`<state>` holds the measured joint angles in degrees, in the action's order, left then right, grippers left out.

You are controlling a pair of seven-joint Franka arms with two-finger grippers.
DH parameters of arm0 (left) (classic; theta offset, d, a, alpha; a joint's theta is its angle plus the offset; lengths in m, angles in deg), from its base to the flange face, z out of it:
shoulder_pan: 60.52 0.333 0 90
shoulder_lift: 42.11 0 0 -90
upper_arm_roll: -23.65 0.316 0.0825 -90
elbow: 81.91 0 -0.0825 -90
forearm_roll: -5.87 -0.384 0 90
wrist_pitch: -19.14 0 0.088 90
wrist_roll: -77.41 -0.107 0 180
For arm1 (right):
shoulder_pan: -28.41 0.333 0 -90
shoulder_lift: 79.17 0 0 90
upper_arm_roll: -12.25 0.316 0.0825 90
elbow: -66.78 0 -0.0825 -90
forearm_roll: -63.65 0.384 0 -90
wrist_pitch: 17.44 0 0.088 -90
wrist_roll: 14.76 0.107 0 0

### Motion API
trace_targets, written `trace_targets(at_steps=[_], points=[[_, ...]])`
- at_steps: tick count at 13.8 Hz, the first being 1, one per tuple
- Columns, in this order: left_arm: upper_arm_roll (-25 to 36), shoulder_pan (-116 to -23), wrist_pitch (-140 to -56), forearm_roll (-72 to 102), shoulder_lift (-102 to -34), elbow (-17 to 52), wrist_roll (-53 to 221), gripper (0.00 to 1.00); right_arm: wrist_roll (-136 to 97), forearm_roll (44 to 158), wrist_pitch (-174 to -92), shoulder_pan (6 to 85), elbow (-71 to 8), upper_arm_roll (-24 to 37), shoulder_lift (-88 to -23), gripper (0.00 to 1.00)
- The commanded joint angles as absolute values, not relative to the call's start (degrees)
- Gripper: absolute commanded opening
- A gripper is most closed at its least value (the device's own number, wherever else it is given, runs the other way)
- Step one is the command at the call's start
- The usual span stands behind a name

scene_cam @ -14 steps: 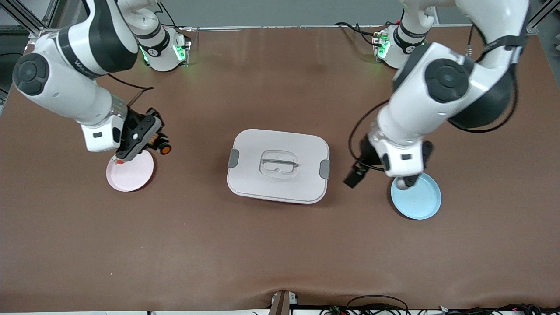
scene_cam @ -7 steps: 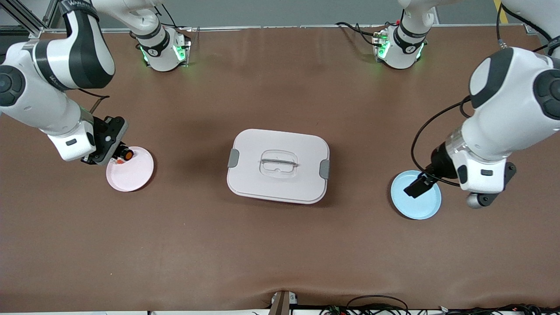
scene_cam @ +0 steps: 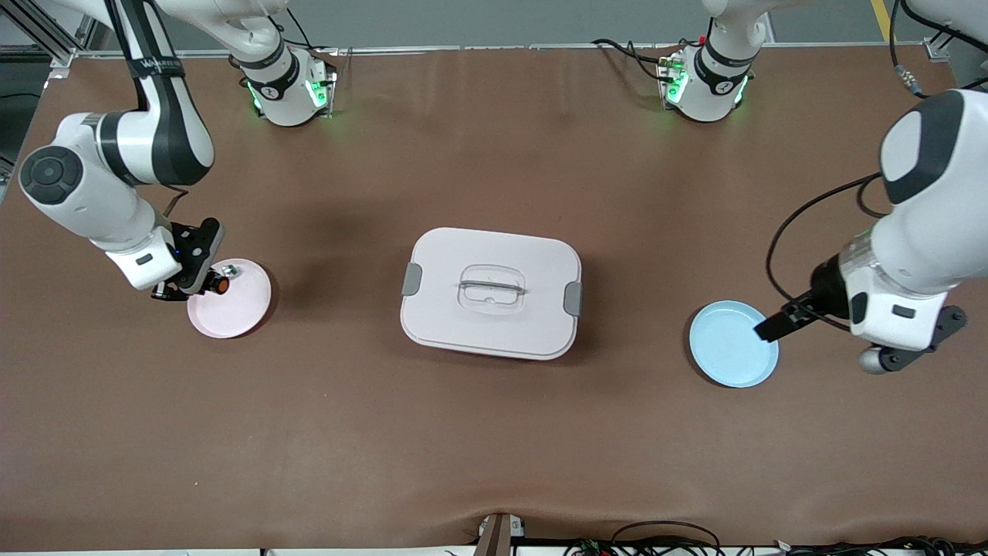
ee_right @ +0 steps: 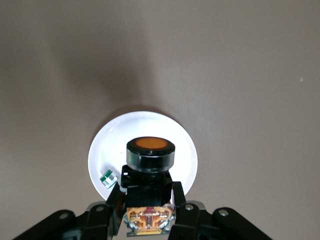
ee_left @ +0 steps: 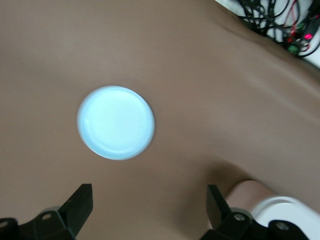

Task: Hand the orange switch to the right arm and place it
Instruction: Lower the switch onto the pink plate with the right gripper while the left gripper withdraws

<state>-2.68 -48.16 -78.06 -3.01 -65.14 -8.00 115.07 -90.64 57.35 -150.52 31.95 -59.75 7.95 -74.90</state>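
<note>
Front view: the right pincer point(scene_cam: 202, 287) hangs over the edge of the pink plate point(scene_cam: 239, 313), at the right arm's end of the worktop point(scene_cam: 494, 448).
Right pincer: clamped shut on the orange switch point(scene_cam: 219, 285), whose round orange end points out over the plate.
Right wrist view: the switch point(ee_right: 150, 152) is gripped by its black body, orange face toward the camera; a small silver piece point(ee_right: 107, 177) lies on the plate beside it.
Left pincer: the left pincer point(ee_left: 150, 210) is spread wide and empty; its arm is moving away from the blue plate point(scene_cam: 733, 355), at the left arm's end.
Middle: a closed white box point(scene_cam: 491, 292) with a handle sits between the two plates.
Just changed: a second ago the right pincer was over the plate's rim toward the robots' bases with the switch sticking out past it; it has since shifted toward the plate's outer edge. The left arm, then over the blue plate, has swung clear of it.
Meaning: the handover looks finished, I'd say; what remains is lowering and releasing the switch on the pink plate.
</note>
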Motion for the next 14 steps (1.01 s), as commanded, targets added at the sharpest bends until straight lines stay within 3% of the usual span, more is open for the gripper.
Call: trace_targets(at_steps=[1,5,10,14], points=[[7.18,-54.34,-74.99,-3.01,-59.79,-7.03,103.91,1.00,-91.49,54.43,-156.45,30.78,-64.86,8.91,-75.84,0.00],[16.95,-61.47,-69.64,-2.65,-54.86,-6.06,93.85,1.00,-92.02,48.27,-162.17,30.08,-67.33,8.91,-73.12,0.00],[21.35,-61.83,-68.75,1.80,-47.67,-0.98,81.02,1.00,-92.11,46.78,-174.83,25.25,-70.85,8.91,-67.41,0.00],[22.95,-62.27,-68.92,4.46,-42.64,4.22,80.66,1.00,-92.19,46.60,-178.97,24.36,-70.77,8.91,-63.54,0.00]])
